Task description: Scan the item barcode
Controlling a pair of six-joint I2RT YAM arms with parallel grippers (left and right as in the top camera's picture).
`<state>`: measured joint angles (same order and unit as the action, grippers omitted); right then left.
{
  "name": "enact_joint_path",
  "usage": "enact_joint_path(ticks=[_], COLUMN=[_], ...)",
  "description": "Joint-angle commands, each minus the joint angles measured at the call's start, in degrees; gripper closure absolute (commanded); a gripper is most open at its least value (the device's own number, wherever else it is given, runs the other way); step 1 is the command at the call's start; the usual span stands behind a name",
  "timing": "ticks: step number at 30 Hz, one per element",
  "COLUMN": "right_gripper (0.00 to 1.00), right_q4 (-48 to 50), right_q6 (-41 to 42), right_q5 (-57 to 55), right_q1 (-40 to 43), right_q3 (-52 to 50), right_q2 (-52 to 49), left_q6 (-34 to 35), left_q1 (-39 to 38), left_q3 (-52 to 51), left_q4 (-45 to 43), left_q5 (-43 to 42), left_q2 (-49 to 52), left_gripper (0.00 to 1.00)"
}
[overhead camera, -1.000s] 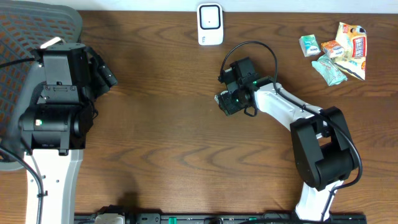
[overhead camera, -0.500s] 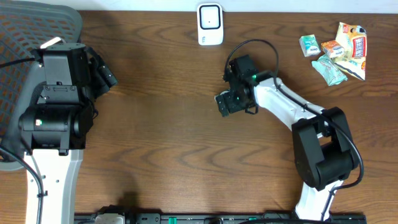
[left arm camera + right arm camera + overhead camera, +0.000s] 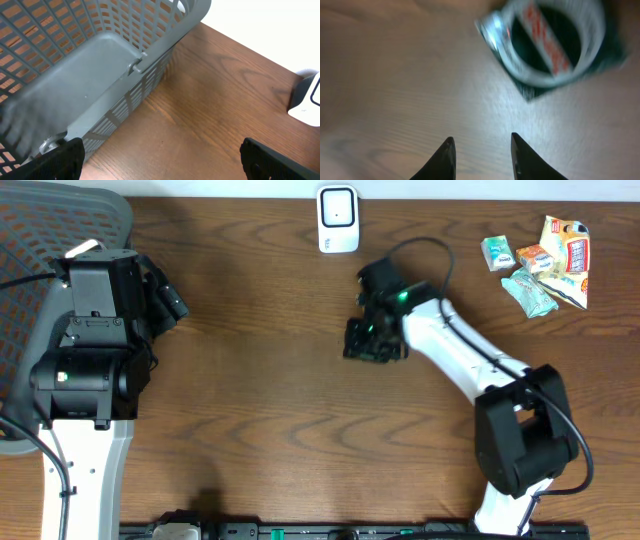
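The item is a dark green packet (image 3: pixel 554 44) with a white ring and red lettering. It lies flat on the wooden table, just beyond my right gripper's (image 3: pixel 482 145) tips and to their right. Those two dark fingers stand narrowly apart, with only bare table between them. From overhead, the right gripper (image 3: pixel 370 338) hovers over the packet (image 3: pixel 351 343) at table centre, below the white scanner (image 3: pixel 338 218). My left gripper (image 3: pixel 162 162) is wide open and empty beside the basket; overhead it shows at the far left (image 3: pixel 165 295). No barcode is visible.
A grey mesh basket (image 3: pixel 100 65) fills the left side, also visible at the overhead view's corner (image 3: pixel 40 220). Several snack packets (image 3: pixel 540 260) lie at the back right. The scanner's edge (image 3: pixel 307 97) shows in the left wrist view.
The right gripper rose slightly, and its jaws narrowed. The packet that was at its jaws now lies on the table. The left arm stayed still.
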<state>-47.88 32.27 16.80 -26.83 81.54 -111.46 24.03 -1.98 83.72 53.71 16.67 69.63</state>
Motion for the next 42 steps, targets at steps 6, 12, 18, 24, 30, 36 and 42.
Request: enact_joint_path(ticks=[6,12,18,24,30,36,42], right_gripper=[0.81,0.8,0.73,0.66,0.41,0.09,0.01], right_q4=[12.41,13.05,22.73,22.86,17.25,4.39,1.81], right_q6=[16.17,17.18,7.78,0.96,-8.7,-16.57,-18.16], right_q5=[-13.64,-23.98,-23.52,-16.98,-8.85,-8.92,-8.7], right_q1=[-5.31,-3.21,2.51,5.53,5.42,5.46,5.38], right_q3=[-11.34,-12.13,-11.98,-8.26,-3.89,8.55,11.78], right_q2=[0.52,0.5,0.5,0.57,1.01,3.17,3.34], left_q6=[0.28,0.28,0.28,0.28,0.28,0.28,0.28], left_q1=[0.2,0.2,0.2,0.2,0.2,0.2,0.2], left_q3=[0.74,0.74,0.74,0.74,0.74,0.74,0.74], left_q4=[0.09,0.09,0.09,0.09,0.09,0.09,0.09], left_q5=[0.57,0.57,0.57,0.57,0.57,0.57,0.57], left_q2=[-0.39,-0.39,-0.39,-0.39,-0.39,-0.39,-0.39], left_gripper=[0.02,0.02,0.02,0.02,0.02,0.02,0.02])
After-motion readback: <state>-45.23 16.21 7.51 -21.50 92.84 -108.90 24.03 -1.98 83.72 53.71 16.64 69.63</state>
